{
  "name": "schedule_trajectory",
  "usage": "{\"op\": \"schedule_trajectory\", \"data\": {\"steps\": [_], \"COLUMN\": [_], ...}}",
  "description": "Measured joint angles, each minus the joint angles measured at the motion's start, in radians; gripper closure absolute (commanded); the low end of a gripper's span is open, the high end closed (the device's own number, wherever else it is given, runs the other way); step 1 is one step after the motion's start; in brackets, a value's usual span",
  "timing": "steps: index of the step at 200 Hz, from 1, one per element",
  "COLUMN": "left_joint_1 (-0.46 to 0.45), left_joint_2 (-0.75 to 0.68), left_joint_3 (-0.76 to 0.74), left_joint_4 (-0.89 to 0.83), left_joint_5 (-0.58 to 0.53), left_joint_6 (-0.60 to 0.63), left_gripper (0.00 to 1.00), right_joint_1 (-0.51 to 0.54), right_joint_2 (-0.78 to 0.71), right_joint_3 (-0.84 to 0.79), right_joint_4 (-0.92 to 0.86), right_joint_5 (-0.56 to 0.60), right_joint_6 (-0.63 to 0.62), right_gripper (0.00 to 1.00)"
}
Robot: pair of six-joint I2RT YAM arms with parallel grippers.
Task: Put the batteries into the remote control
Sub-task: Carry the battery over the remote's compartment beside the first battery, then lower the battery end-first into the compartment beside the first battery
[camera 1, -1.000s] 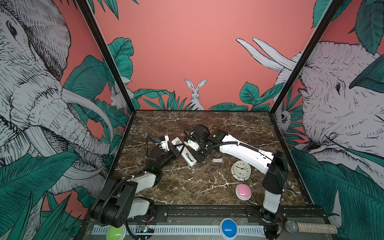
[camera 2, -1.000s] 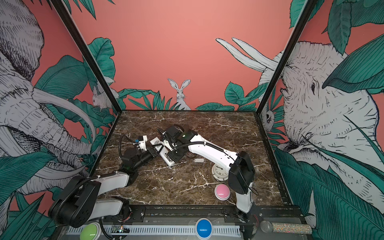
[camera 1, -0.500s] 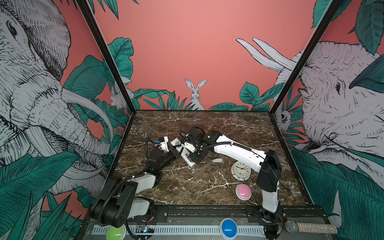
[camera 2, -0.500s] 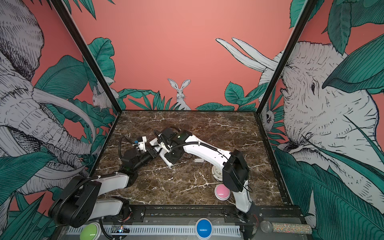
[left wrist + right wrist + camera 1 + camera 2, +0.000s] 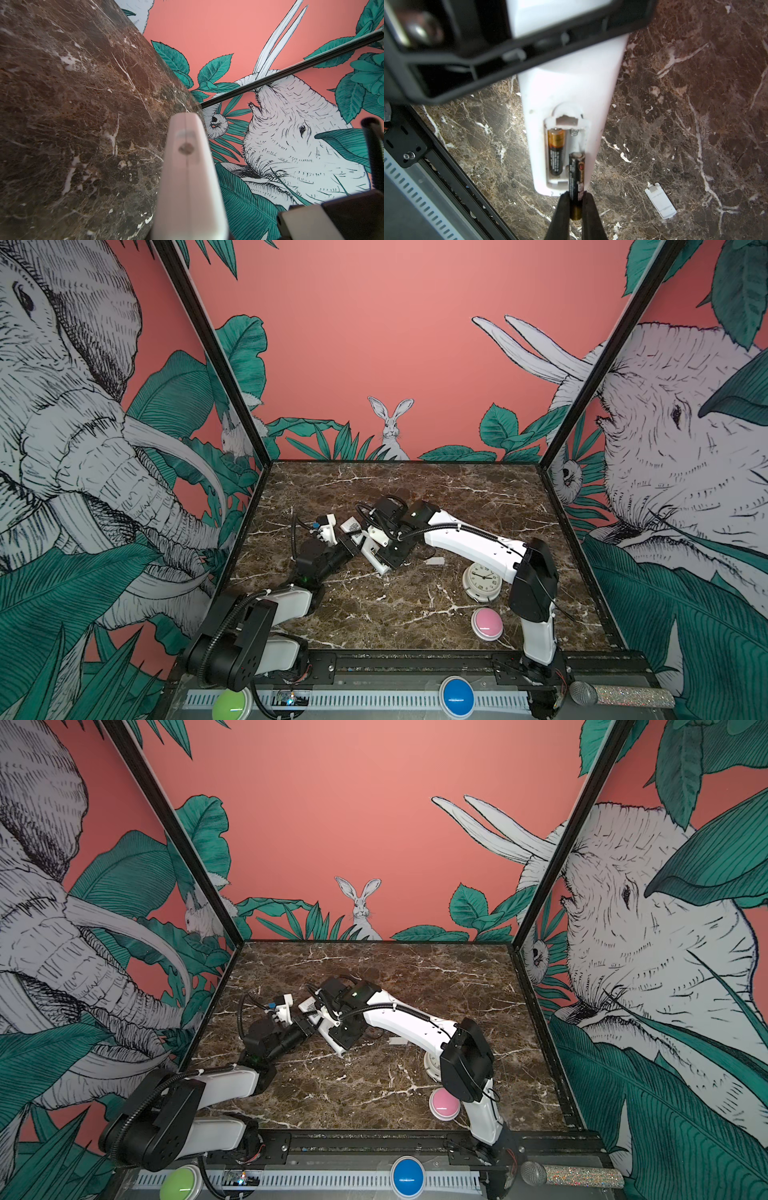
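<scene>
Remote control (image 5: pixel 378 565) mid-table in both top views, left gripper (image 5: pixel 348 540) clamped on it. Left wrist: you see only its edge. Right wrist: compartment (image 5: pixel 546 149) holds one battery (image 5: pixel 555 153); right gripper (image 5: pixel 575 199) pinches second battery (image 5: pixel 576 185), tip at free slot.

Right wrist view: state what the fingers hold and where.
A battery, pinched near its gold end between the right gripper's fingers; its other end sits over the remote control's open compartment.
</scene>
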Motion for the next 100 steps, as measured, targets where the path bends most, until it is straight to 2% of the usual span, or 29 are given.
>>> {"op": "schedule_trajectory", "data": {"steps": [100], "left_joint_1": [0.0], "left_joint_2": [0.011], "left_joint_3": [-0.018], "left_joint_4": [0.028], "left_joint_5": [-0.004], "left_joint_6": [-0.005], "left_gripper": [1.0], "right_joint_1": [0.002], "right_joint_2": [0.027], "right_joint_3": [0.033], "right_joint_4": [-0.001], "right_joint_5": [0.0], "right_joint_6": [0.005], "right_gripper": [0.98]}}
